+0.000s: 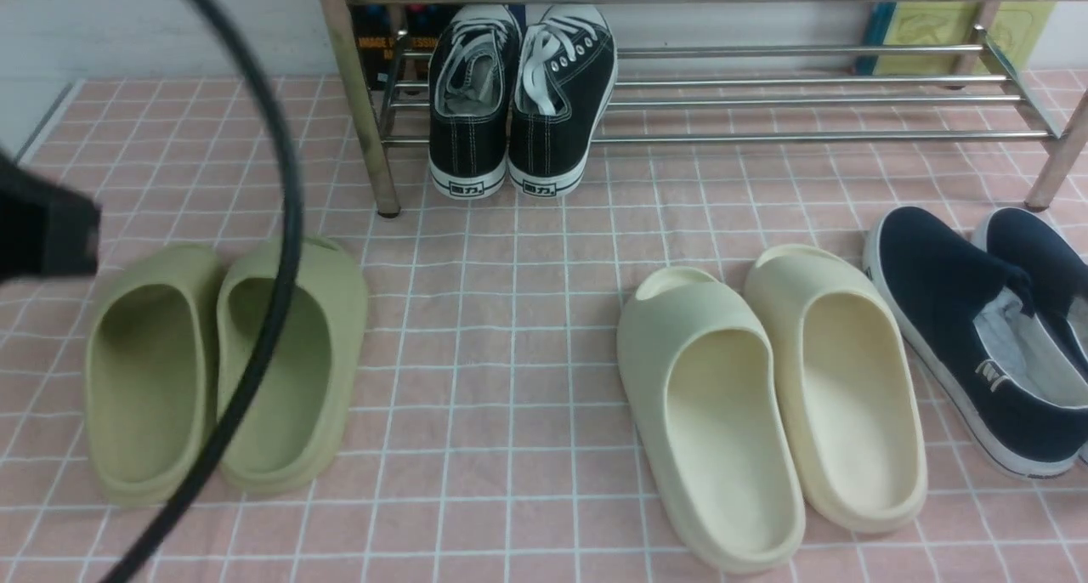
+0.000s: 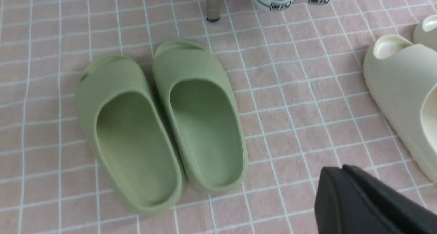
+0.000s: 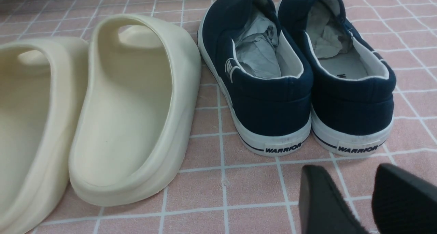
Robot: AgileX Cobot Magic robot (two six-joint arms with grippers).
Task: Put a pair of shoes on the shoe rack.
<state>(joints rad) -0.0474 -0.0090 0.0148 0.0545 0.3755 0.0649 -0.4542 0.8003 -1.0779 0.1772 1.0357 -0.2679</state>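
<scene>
Black sneakers sit on the rack; the right arm hangs low over the floor, the left one higher.

Front view: the pair of shoes point(image 1: 520, 99) rests side by side at the left end of the shoe rack point(image 1: 765, 99), heels overhanging the front bar; green slides point(image 1: 225, 366), cream slides point(image 1: 769, 400) and navy slip-ons point(image 1: 977, 336) lie on the pink checked cloth point(image 1: 510, 353).
Left wrist view: only one dark part of the left gripper point(image 2: 368, 203) shows, near the green slides; the gripper is closed.
Right wrist view: the right gripper point(image 3: 358, 196) has its fingers apart, holding nothing, just behind the navy slip-ons.

Green slides point(image 2: 160, 125) side by side, pink cloth point(image 2: 300, 101)
</scene>
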